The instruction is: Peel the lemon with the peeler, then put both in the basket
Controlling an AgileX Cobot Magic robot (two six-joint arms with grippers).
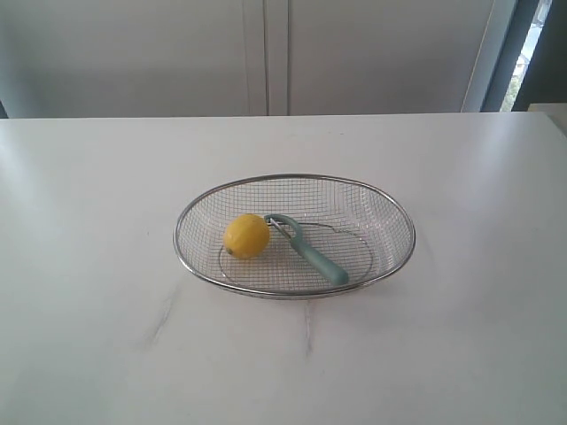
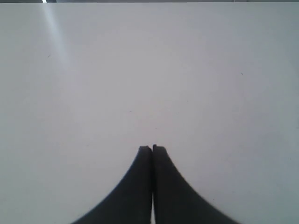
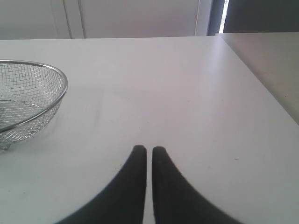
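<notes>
The yellow lemon (image 1: 245,236) lies inside the silver wire-mesh basket (image 1: 390,212), on its left side. Beside the lemon, the teal peeler (image 1: 312,251) rests in the basket too, head near the fruit and handle pointing toward the front right. Neither arm appears in the exterior view. In the left wrist view my left gripper (image 2: 152,148) is shut and empty over bare white table. In the right wrist view my right gripper (image 3: 149,150) is shut with only a thin slit between its fingers, holding nothing; the basket's rim (image 3: 60,74) shows off to one side, well apart from it.
The white table (image 1: 106,336) has faint grey marks near its front. Its right edge (image 3: 254,77) shows in the right wrist view. Pale cabinet doors (image 1: 266,53) stand behind the table.
</notes>
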